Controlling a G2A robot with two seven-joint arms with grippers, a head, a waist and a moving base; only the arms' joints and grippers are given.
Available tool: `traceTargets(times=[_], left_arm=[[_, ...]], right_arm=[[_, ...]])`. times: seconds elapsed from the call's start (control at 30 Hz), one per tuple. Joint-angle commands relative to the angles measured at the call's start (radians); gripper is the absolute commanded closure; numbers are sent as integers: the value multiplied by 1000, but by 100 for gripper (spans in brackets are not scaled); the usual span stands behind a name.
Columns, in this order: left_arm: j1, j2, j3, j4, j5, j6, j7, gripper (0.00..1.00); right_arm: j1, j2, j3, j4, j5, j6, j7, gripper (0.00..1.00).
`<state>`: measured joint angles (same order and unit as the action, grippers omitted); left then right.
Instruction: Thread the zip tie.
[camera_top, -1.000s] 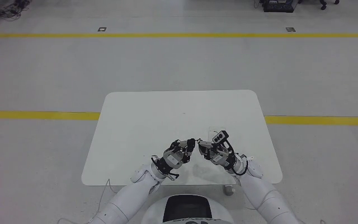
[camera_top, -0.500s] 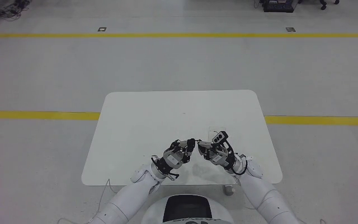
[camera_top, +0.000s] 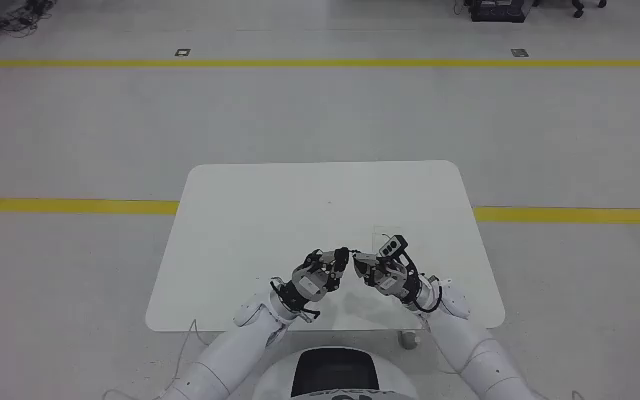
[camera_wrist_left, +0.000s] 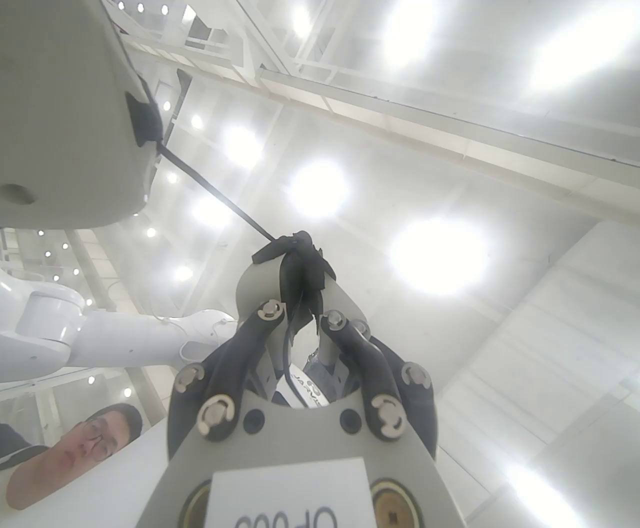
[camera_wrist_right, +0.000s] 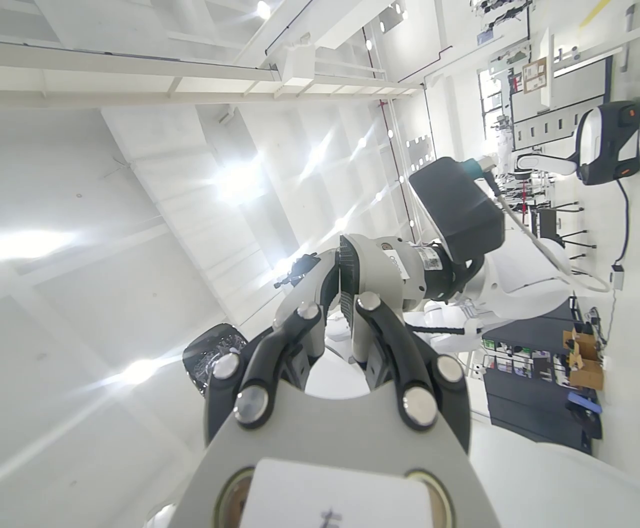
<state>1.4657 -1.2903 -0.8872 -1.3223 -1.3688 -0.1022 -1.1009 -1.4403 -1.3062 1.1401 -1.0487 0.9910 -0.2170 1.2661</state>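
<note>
- Since the zip tie (camera_wrist_left: 295, 260) is a thin black strap, I judge it light, slick and springy along its length. It will bow or twist if held far from its working end (a pinch close to the tip should steer it best into the head).
- It is held in the air between the two grippers. A bunched, folded-looking part sits at the fingertips of the left gripper (camera_wrist_left: 300, 305). From there a straight run stretches taut to a dark pad on the other arm's finger close by.
- Whether the tip has already passed through the head is too small to tell.
- The left gripper is clenched on the bunched part, its fingers drawn in around it.
- The right gripper (camera_wrist_right: 341, 280) has its ribbed pads pressed together. Judging by the taut strap running into its pad, it is pinching the tie's other end, though the contact itself is hard to make out.
- From above, both grippers meet tip to tip, almost touching, over the white table (camera_top: 300, 200) near its front edge.
- Against the views from a second and half a second back, nothing visible differs: both wrists keep the same spot and pose.
</note>
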Motion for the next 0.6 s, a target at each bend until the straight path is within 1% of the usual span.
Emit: traceTargets(times=[0.0, 0.57], left_arm=[[0, 0, 0, 0, 0, 0, 0, 100], [0, 0, 0, 0, 0, 0, 0, 100]], right_arm=[[1, 0, 0, 2, -1, 1, -1, 100], [7, -2, -4, 20, -6, 5, -9, 100]])
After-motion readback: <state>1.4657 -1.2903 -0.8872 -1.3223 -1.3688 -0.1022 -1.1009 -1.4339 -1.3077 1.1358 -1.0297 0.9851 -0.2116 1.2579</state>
